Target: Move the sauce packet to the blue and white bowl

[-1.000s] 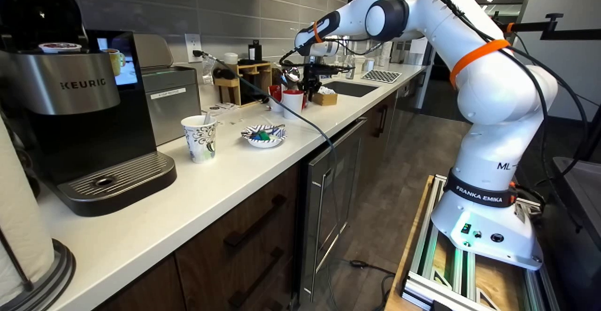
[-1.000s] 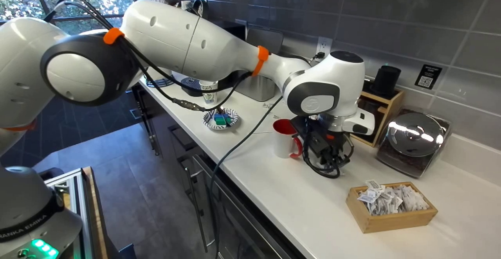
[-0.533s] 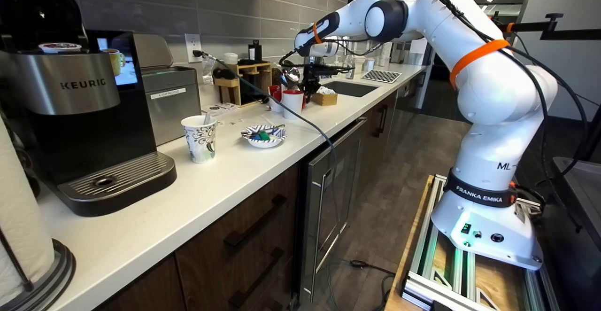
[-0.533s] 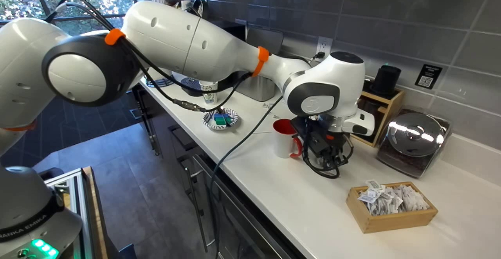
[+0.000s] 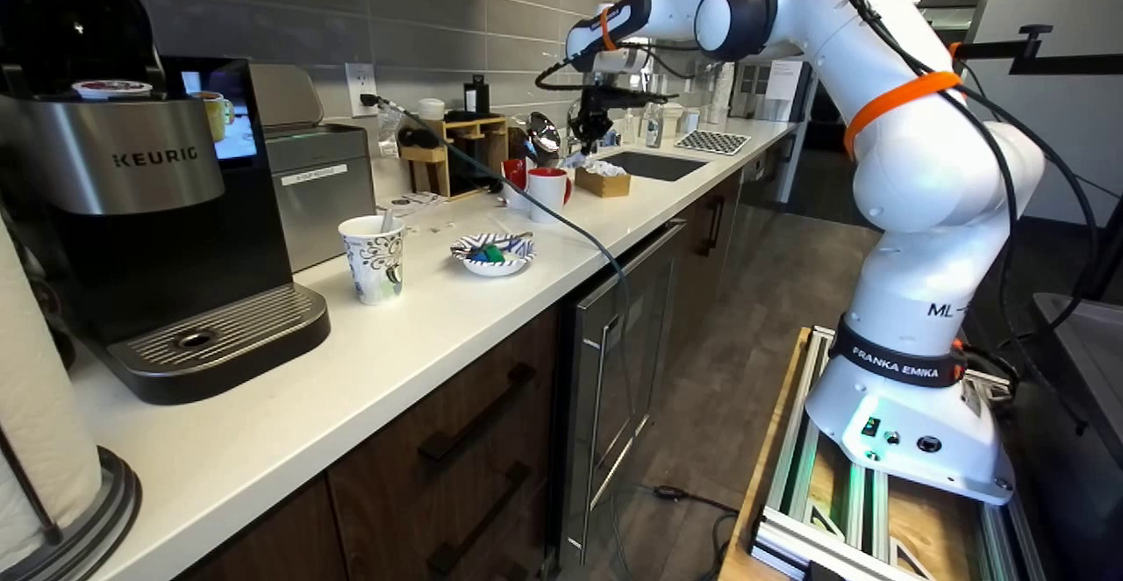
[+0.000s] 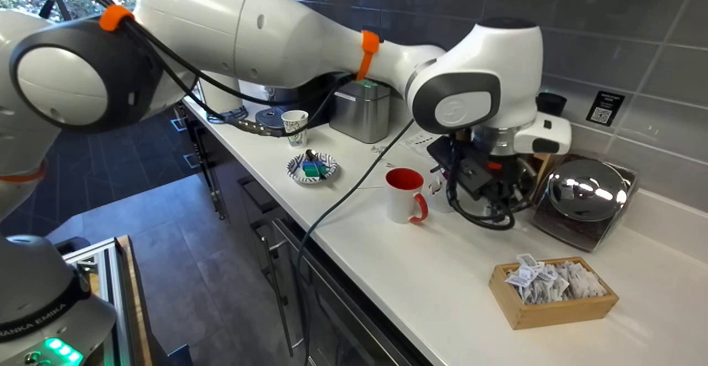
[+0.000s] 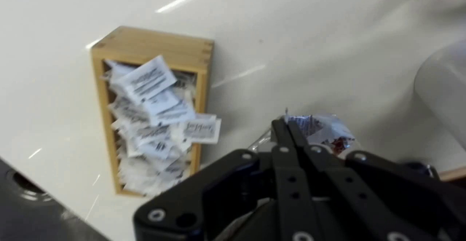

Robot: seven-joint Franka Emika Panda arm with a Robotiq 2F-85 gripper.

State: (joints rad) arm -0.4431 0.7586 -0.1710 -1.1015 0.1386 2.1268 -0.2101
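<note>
Over counter [image 6: 420, 288], claw [image 7: 285, 123] downward, pinching packet [image 7: 329, 130]

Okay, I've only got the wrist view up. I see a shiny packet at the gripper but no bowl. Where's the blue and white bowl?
Observer: The blue and white bowl is on the counter, between the patterned paper cup and a red-handled white mug.
Operator: Anything in it?
Observer: Yes, small blue and green items; I can't tell what they are.
Operator: Anything across the way there?
Observer: In an exterior view, a dark cable passes between that mug and the bowl.
</note>
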